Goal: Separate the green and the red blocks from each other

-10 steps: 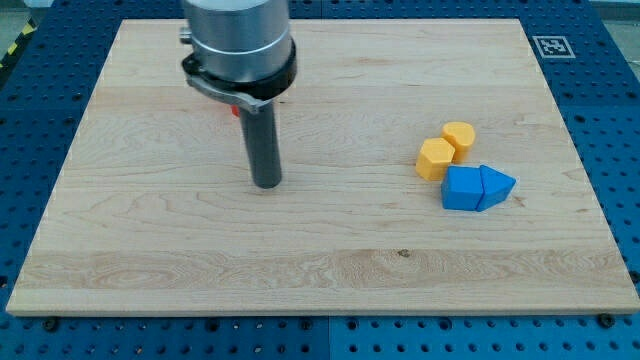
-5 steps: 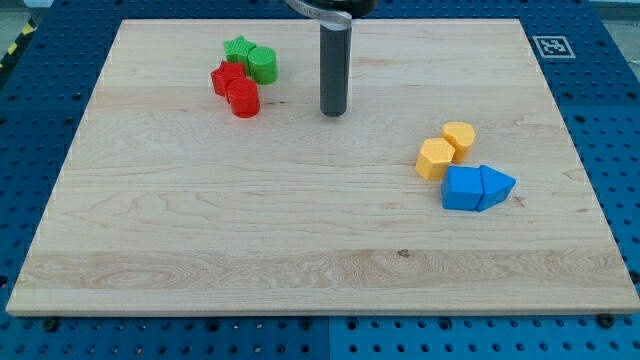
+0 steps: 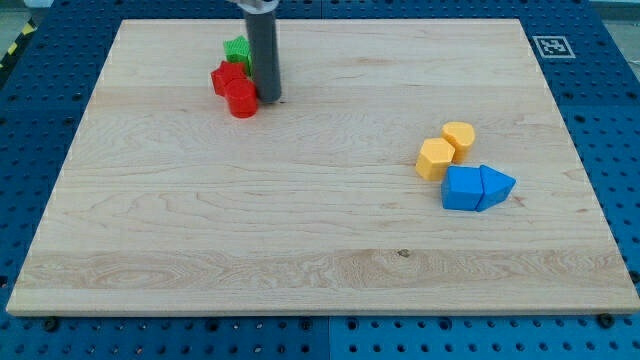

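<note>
My tip (image 3: 267,98) stands at the upper left of the board, just right of the red cylinder (image 3: 242,99) and close to touching it. A second red block (image 3: 226,78), star-like, sits against the cylinder's upper left. A green star-shaped block (image 3: 238,50) lies just above the red ones. The rod covers most of the green cylinder; only a sliver may show at its left edge. Red and green blocks are bunched together in one cluster.
At the view's right, a yellow heart-shaped block and a yellow hexagonal block (image 3: 435,158) sit together. Just below them a blue cube (image 3: 461,188) touches a blue triangular block (image 3: 496,185). A marker tag (image 3: 550,45) is at the top right.
The rod moved from the board's left middle to the right of the cluster, then left, and now stands against the red and green cluster, hiding the green cylinder. The blocks look unmoved.
</note>
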{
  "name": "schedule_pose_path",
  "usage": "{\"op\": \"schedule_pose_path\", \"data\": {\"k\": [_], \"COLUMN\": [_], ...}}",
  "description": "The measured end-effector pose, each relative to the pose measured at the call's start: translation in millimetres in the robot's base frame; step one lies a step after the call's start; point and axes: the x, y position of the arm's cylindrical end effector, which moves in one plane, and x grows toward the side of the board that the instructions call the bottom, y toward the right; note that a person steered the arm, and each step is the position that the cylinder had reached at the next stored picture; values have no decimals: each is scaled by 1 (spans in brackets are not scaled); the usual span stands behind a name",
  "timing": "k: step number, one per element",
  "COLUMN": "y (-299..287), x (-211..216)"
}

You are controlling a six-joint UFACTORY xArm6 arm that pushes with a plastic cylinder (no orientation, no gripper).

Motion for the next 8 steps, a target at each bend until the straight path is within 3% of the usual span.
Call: {"op": "schedule_pose_path", "data": {"k": [2, 8], "y": [-38, -42], "x": [-19, -100]}}
